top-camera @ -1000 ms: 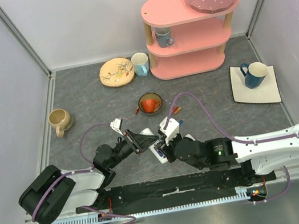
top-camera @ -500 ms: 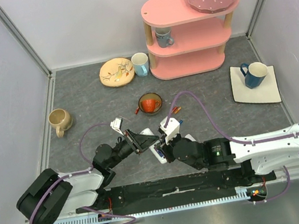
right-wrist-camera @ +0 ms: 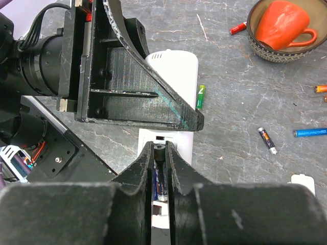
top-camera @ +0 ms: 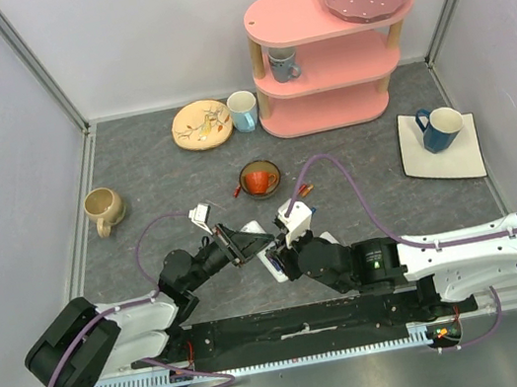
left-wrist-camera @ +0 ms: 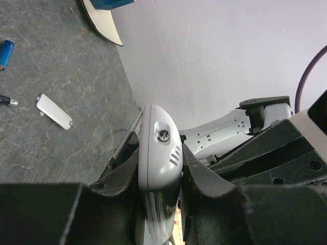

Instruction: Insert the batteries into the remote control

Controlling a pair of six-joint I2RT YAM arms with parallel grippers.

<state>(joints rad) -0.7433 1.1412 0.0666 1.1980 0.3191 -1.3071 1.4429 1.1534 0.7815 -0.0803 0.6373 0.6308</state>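
left hand [left-wrist-camera: 159, 155] clamps the remote control [left-wrist-camera: 159, 127] by its sides.

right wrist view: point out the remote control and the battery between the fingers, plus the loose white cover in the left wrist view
remote control [right-wrist-camera: 179, 71], right wrist view, white upper body
battery [right-wrist-camera: 160, 181], right wrist view, dark barrel
white cover [left-wrist-camera: 53, 111], left wrist view, middle of its flat face

Top camera hanging high behind the arm bases, looking down over the whole table [top-camera: 137, 185], left wrist camera pressing in tight on the remote control [left-wrist-camera: 158, 153], rolled sideways and facing a wall, right wrist camera peering down close onto that same handset, all three sharing it
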